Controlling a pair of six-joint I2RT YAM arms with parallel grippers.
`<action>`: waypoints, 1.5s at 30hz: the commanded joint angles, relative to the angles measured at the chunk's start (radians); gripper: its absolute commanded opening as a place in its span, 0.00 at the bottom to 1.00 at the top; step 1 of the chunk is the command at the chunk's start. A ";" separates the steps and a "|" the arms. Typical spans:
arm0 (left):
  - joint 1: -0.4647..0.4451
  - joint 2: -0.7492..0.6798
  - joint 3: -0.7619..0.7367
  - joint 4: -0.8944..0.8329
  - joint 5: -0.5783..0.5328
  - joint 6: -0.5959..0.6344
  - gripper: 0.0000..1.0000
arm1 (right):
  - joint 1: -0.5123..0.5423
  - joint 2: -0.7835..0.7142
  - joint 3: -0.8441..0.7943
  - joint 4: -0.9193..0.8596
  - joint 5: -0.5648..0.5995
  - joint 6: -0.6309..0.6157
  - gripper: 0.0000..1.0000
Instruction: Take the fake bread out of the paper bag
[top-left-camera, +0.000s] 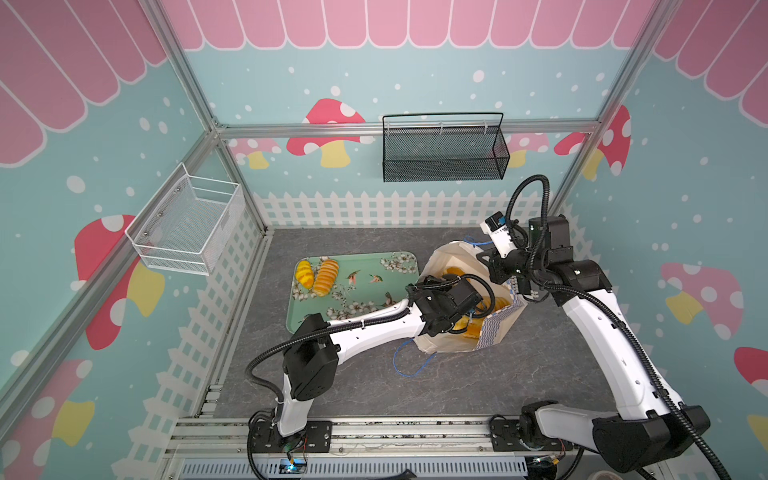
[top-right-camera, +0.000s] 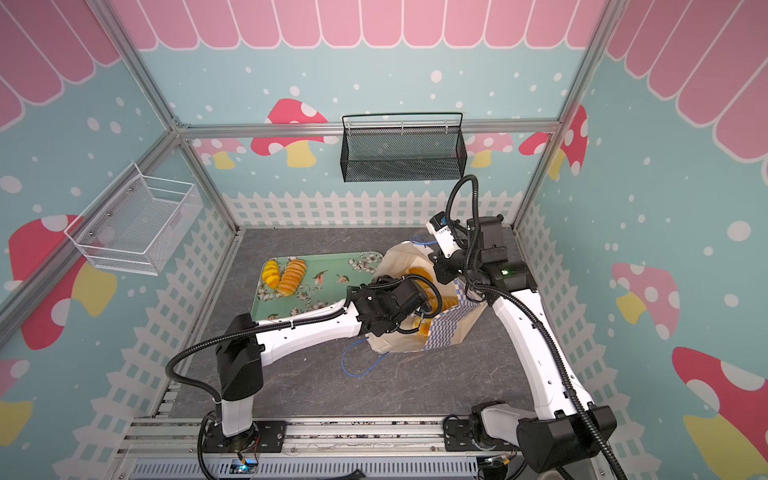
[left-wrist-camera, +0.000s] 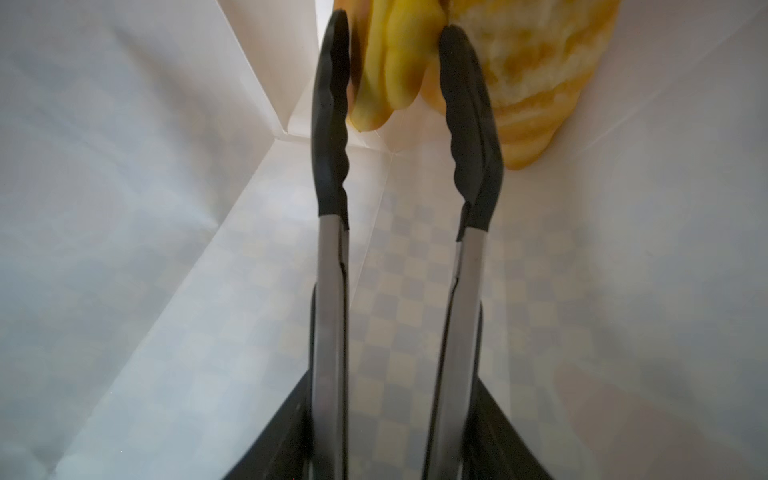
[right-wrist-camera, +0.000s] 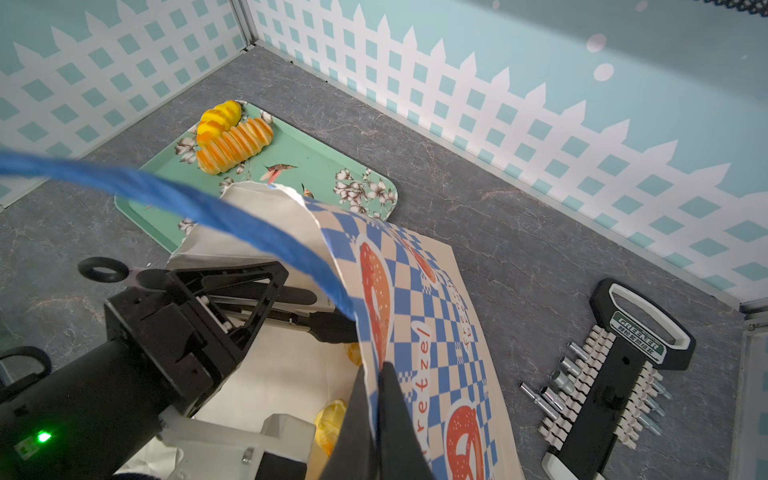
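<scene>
- Grey marbled tabletop (top-left-camera: 353, 386) floors a teal booth papered with mushrooms and a white picket fence. Nearest us lies a slack blue cord handle (top-left-camera: 395, 362) of the paper bag (top-left-camera: 494, 328).
- Mid-table, we find the bag just right of the tray, its mouth wide open, with fake bread (left-wrist-camera: 399, 62) inside.
- Our left gripper (right-wrist-camera: 249, 299) is clamped on a pair of tongs (left-wrist-camera: 330, 270) that reach into the bag. Their black tips stand either side of one yellow loaf, with a second loaf (left-wrist-camera: 536, 83) just beside it.
- Our right gripper (right-wrist-camera: 374, 399) is pinched tight on the bag's checkered rim at its far right side.
- Left of the bag, a green floral tray (top-left-camera: 365, 262) carries two ridged loaves (top-left-camera: 326, 277), touching each other at its far left end.
- Farthest off, we see a white wire basket (top-left-camera: 187, 224) on the left wall and a black mesh basket (top-left-camera: 444, 149) on the far wall.
</scene>
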 joint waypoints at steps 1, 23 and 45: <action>0.010 0.005 -0.003 0.105 -0.045 0.098 0.49 | 0.009 -0.028 -0.003 0.036 -0.027 -0.019 0.00; -0.001 -0.184 -0.118 0.151 0.062 0.012 0.03 | 0.009 -0.018 0.001 0.042 -0.002 -0.019 0.00; -0.138 -0.671 -0.264 -0.188 0.170 -0.481 0.00 | 0.010 -0.063 -0.009 0.100 0.163 0.028 0.00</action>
